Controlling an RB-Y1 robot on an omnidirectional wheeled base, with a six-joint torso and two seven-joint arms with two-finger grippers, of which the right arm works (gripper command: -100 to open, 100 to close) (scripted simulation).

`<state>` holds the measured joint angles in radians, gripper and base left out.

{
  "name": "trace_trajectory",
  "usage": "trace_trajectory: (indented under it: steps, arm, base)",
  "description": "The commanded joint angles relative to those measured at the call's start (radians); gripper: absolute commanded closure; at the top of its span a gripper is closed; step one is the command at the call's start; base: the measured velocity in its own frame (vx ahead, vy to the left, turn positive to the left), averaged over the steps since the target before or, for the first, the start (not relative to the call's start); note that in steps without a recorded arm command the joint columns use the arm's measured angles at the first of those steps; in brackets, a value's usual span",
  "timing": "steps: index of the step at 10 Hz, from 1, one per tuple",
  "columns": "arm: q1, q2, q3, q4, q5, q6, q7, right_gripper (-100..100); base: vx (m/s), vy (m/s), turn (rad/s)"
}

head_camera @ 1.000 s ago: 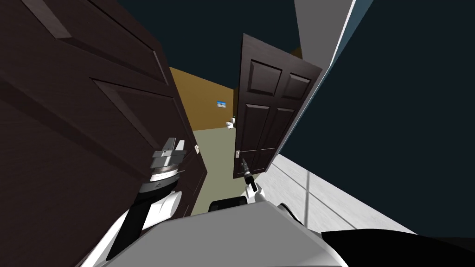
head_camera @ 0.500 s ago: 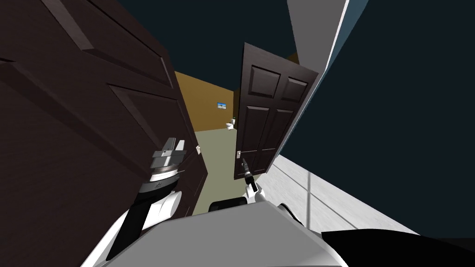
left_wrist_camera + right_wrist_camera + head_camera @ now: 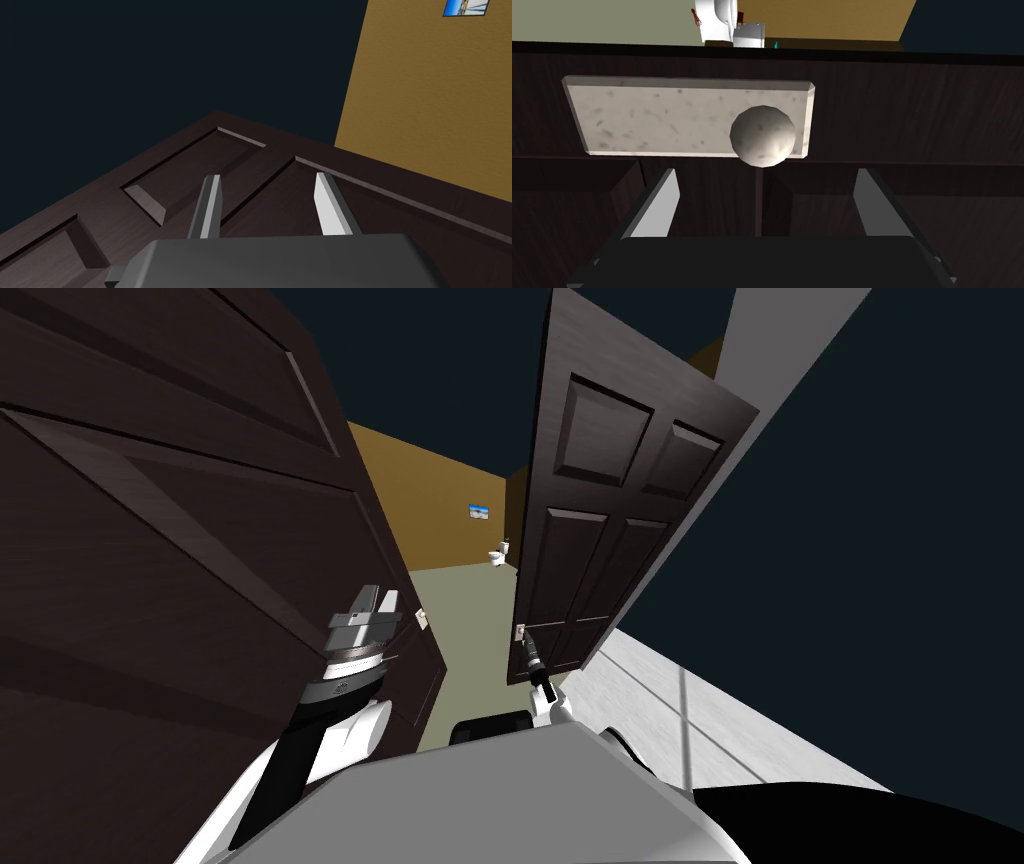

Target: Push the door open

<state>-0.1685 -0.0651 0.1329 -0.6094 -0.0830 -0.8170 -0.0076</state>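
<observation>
Whole head view shifted: own base advanced. Dark brown six-panel door (image 3: 610,538), centre-right of frame, looms larger, ajar. Right gripper (image 3: 765,174) near its round speckled grey knob (image 3: 763,135), jaws apart. Left gripper (image 3: 268,176) jaws apart, along second dark panelled door (image 3: 150,538), frame left. Push likely progressing.

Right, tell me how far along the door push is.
Done: the left door and right door stand ajar, floor showing between. In hand: left gripper, fingers open, at the left door; right gripper, open, facing the knob. Left: probably pushing both wider.
</observation>
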Motion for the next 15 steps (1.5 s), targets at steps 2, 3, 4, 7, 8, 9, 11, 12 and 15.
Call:
trace_trajectory:
  steps: [2,3,4,7,8,9,11,12,15]
  arm:
    - [0.001,0.007,-0.005,0.004,-0.002,-0.007,0.004,-100]
    - [0.0,0.006,-0.004,0.005,-0.002,-0.006,0.003,-100]
    - [0.0,0.006,-0.004,0.005,-0.002,-0.006,0.003,100]
    - [0.0,0.006,-0.004,0.005,-0.002,-0.006,0.003,100]
    - [0.0,0.006,-0.004,0.005,-0.002,-0.006,0.003,100]
    - [0.0,0.006,-0.004,0.005,-0.002,-0.006,0.003,100]
    - [-0.001,-0.005,-0.023,0.007,-0.011,-0.005,0.019,100]
    - [-0.001,-0.008,-0.03,0.008,-0.014,-0.005,0.025,100]
    - [-0.003,-0.015,-0.051,0.008,-0.025,-0.005,0.041,100]
  base:
    - [0.208,0.023,0.028]
    - [0.091,0.015,-0.004]
    - [-0.021,-0.001,-0.002]
    - [-0.023,-0.004,0.006]
    - [-0.007,0.0,-0.003]
    - [0.0,0.0,0.0]
    - [0.152,-0.001,-0.049]
    - [0.193,0.003,-0.035]
    - [0.201,0.007,-0.086]
